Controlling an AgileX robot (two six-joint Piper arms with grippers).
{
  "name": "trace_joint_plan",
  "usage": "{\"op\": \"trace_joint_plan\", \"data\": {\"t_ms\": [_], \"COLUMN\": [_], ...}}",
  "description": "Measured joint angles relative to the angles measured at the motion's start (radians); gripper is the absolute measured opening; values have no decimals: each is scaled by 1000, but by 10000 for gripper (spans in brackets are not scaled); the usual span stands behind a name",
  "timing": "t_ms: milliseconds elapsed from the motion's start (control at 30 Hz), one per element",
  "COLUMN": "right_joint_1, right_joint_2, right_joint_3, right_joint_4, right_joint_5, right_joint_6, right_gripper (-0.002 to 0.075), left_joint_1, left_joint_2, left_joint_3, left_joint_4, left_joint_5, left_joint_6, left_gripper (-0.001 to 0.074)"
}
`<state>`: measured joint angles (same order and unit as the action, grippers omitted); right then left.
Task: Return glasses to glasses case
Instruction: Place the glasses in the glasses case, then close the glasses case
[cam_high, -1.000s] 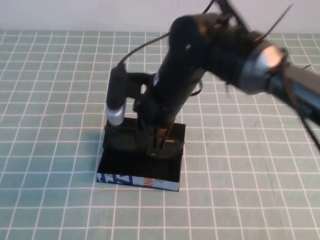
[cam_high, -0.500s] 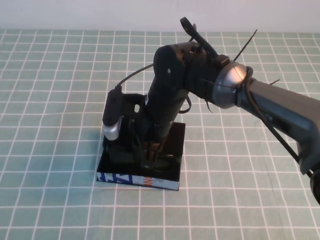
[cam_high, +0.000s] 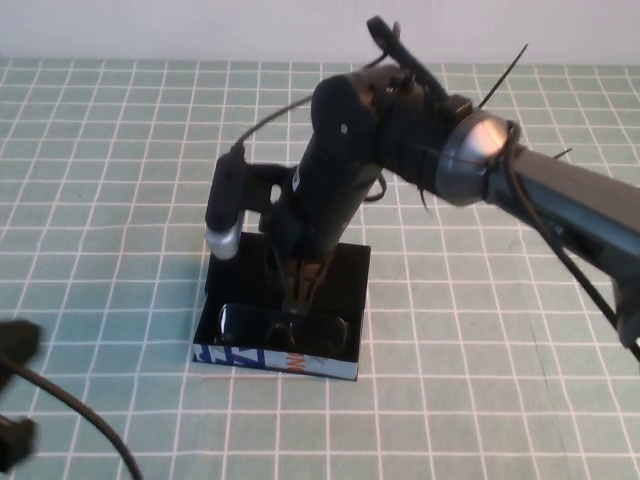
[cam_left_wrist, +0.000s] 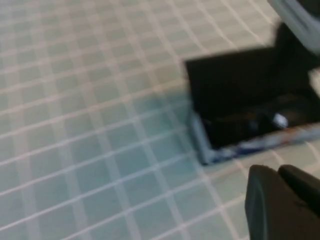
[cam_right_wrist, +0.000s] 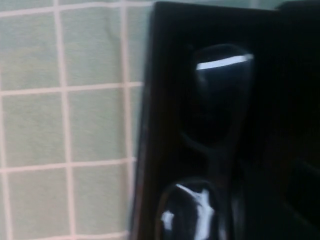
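The glasses case (cam_high: 345, 285) lies open in the middle of the table, black inside, with a light-blue front side. The black glasses (cam_high: 283, 328) lie inside it along the front wall, lenses reflecting light. They also show in the right wrist view (cam_right_wrist: 215, 125), flat in the case (cam_right_wrist: 160, 60). My right gripper (cam_high: 300, 292) hangs just above the glasses, open and empty. My left gripper (cam_left_wrist: 277, 171) is shut and empty, high over the mat to the front left of the case (cam_left_wrist: 235, 95).
The table is covered by a green mat with a white grid (cam_high: 120, 150). The right arm (cam_high: 540, 200) reaches in from the right across the case. The left arm (cam_high: 18, 345) and its cable show at the front left corner.
My right gripper has come down a little over the case and the glasses now lie uncovered along its front wall. The left arm has come into view at the front left.
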<state>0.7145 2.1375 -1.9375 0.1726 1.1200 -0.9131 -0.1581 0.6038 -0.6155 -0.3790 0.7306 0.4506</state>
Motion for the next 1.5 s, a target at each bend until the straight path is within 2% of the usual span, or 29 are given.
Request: {"op": "trace_joint_plan", "data": {"t_ms": [133,300,400,600,733,967,1067,1300,1500], "right_joint_1": [-19,-105,-165,-248,-266,-266,-266,-266,-266], "right_joint_2": [-21,-27,-27,-21,-5,40,49,65,106], "right_joint_3": [-40,-56,-56,-56,-56,-56,-56,-56,-56], "right_joint_4": [-19,12,95,283,325,344,348,351,361], "right_joint_5": [-18,-97,-102,-126,-138,-149,-168,-168,-117], "right_joint_6": [53,247,295,312,312,312,312,312,312], "right_gripper": [27,-7,-10,-11,-11,-11,-11,-11,-11], "left_joint_1": [0,0,0,-4,-76,-317,-379,-531,-595], "left_joint_2": [82,208,293,491,594,688,745,900,1007], "left_joint_3": [124,233,238,174,94,-20,-21,-21,-21], "left_joint_4": [-319,-667,-763,-798,-738,-516,-531,-629,-681], "left_joint_5": [-79,-200,-226,-176,-188,-330,-401,-692,-811], "left_joint_6": [311,654,767,928,950,780,736,705,687], "left_gripper": [1,1,2,2,2,2,2,2,1]}}
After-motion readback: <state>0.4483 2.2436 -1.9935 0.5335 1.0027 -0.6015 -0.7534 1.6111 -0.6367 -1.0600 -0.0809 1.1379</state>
